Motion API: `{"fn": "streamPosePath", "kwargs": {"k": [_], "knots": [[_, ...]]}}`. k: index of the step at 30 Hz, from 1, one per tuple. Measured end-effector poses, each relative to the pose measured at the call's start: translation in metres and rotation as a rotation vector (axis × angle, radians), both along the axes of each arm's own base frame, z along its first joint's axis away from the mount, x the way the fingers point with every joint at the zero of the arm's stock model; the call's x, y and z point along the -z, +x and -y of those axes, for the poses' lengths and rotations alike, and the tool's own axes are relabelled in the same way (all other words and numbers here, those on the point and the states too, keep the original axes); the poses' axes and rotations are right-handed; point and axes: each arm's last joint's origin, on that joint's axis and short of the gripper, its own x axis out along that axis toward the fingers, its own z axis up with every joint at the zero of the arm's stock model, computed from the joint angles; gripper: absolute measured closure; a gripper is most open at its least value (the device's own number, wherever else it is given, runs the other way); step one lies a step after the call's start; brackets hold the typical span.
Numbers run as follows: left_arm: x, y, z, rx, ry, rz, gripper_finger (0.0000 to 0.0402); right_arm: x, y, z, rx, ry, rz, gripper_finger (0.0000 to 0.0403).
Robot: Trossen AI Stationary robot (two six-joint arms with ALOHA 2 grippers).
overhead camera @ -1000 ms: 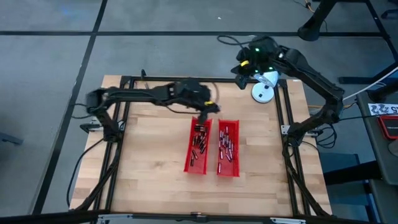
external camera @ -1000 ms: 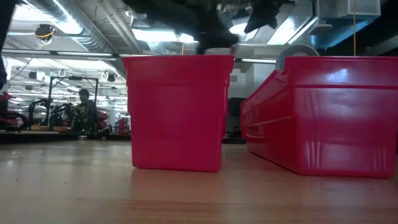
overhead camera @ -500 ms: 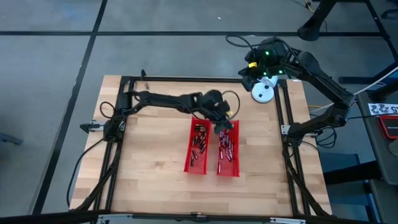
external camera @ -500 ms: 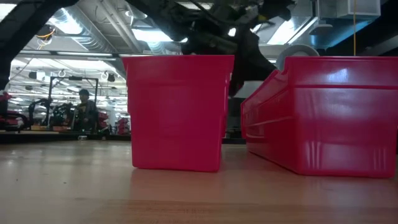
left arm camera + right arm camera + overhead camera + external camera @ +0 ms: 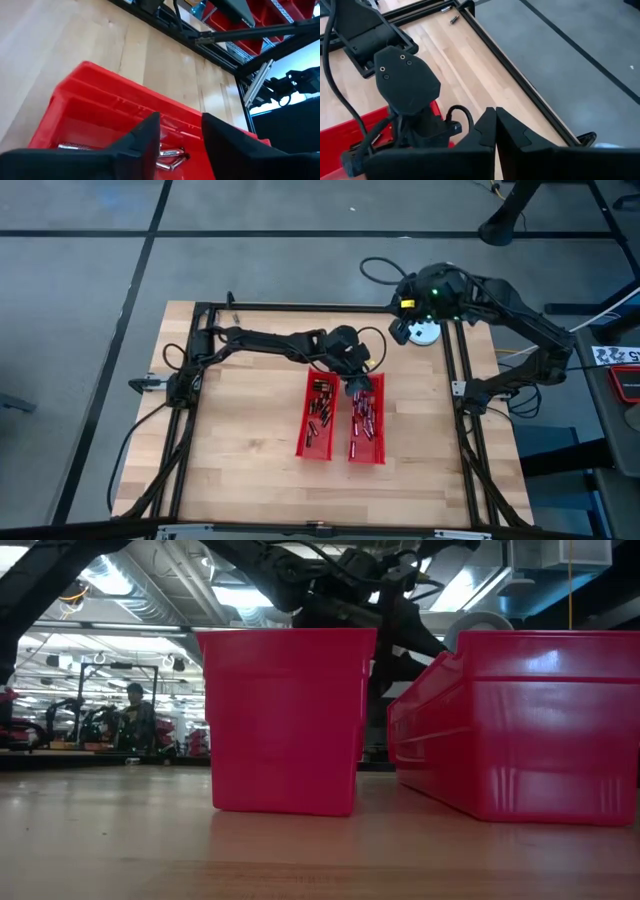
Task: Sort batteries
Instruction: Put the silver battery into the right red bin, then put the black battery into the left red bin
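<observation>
Over the right red tray [image 5: 367, 418] I see my left claw [image 5: 180, 142] spread; batteries [image 5: 363, 412] lie lengthwise. Right claw [image 5: 495, 132] sits pressed together.

Light falls evenly from overhead, leaving only soft, faint shadows on the wooden table [image 5: 240, 430]. In the low view, bright ceiling lights [image 5: 245, 595] glare behind the dark arms, turning them to silhouettes, while the glossy red trays [image 5: 285, 720] carry pale sheen streaks. The near tabletop there looks soft, and the left wrist's own fingers [image 5: 145, 142] are blurred
</observation>
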Motion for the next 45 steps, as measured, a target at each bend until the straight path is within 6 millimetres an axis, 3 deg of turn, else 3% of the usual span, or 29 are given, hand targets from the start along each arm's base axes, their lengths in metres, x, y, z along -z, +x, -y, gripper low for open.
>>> {"fn": "streamPosePath", "kwargs": {"k": [7,12,16,22,27,34,40,45], "knots": [[-0.006,-0.006,-0.012,-0.02,0.002,-0.007,0.0231,0.0,0.001,-0.005,0.04,-0.014,-0.005,0.0397],[-0.044,-0.025,-0.033,-0.053,0.118,0.058,0.0238,0.001,0.001,-0.005,0.053,0.0,0.002,0.0397],[-0.067,-0.055,-0.053,-0.178,0.221,-0.054,0.025,0.001,0.001,-0.004,0.062,-0.006,0.0,0.0397],[-0.085,-0.122,-0.095,-0.522,0.334,-0.431,0.0259,0.001,0.001,-0.004,0.063,-0.007,0.0,0.0397],[-0.076,-0.178,-0.141,-0.787,0.344,-0.751,0.0254,0.002,0.004,-0.003,0.063,-0.012,-0.007,0.0397],[-0.036,-0.259,-0.202,-0.989,0.101,-0.916,0.0245,0.005,0.008,-0.002,0.055,-0.022,-0.028,0.0397],[-0.005,-0.309,-0.225,-1.214,-0.065,-0.939,0.0245,0.006,0.009,-0.001,0.038,-0.028,-0.042,0.0397],[0.015,-0.326,-0.228,-1.33,-0.14,-0.926,0.0245,0.006,0.009,-0.001,0.025,-0.04,-0.049,0.0397]]}}
